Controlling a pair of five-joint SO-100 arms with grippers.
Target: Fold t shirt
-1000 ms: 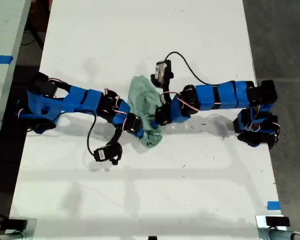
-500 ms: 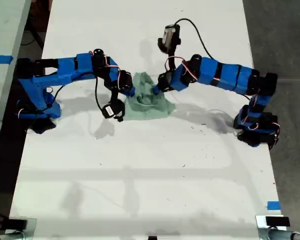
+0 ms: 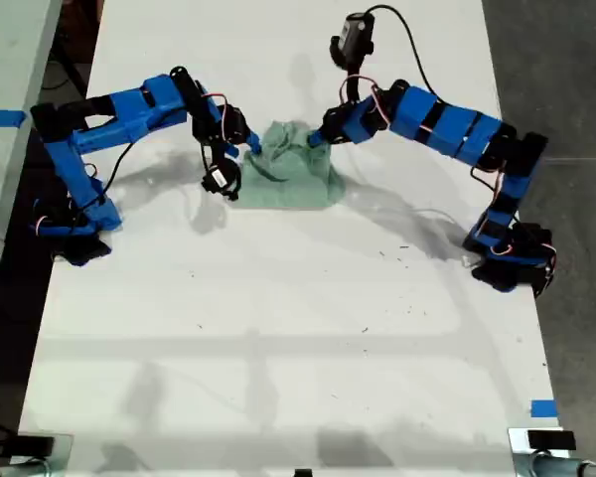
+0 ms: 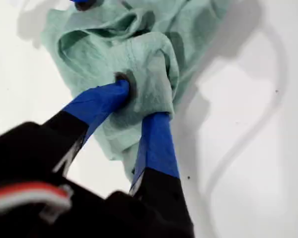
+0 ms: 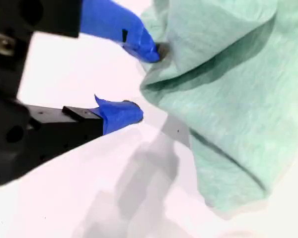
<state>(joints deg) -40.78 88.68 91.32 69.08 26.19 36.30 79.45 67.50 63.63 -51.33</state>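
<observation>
The pale mint-green t shirt (image 3: 293, 179) lies crumpled on the white table (image 3: 278, 328), between the two blue arms. My first gripper (image 3: 316, 139) comes in from the exterior view's right and is shut on a bunched fold of the t shirt (image 4: 139, 54); the first gripper (image 4: 140, 101) has cloth squeezed between both blue fingers. My second gripper (image 3: 250, 151) reaches in from the exterior view's left to the shirt's edge. This second gripper (image 5: 144, 82) stands open, one fingertip (image 5: 151, 49) touching the t shirt (image 5: 228, 99), the other on the bare table.
The arm bases stand at the exterior view's left (image 3: 74, 224) and right (image 3: 512, 258) table edges. A camera cable (image 3: 407, 45) loops above the first arm. Blue tape (image 3: 542, 407) marks the table's lower right in the exterior view. Grey floor lies beyond that edge.
Both arms have swung toward the exterior view's top, dragging the shirt with them. The cloth went from a narrow upright bundle to a wider, flatter heap. The second gripper's fingers now stand apart.
</observation>
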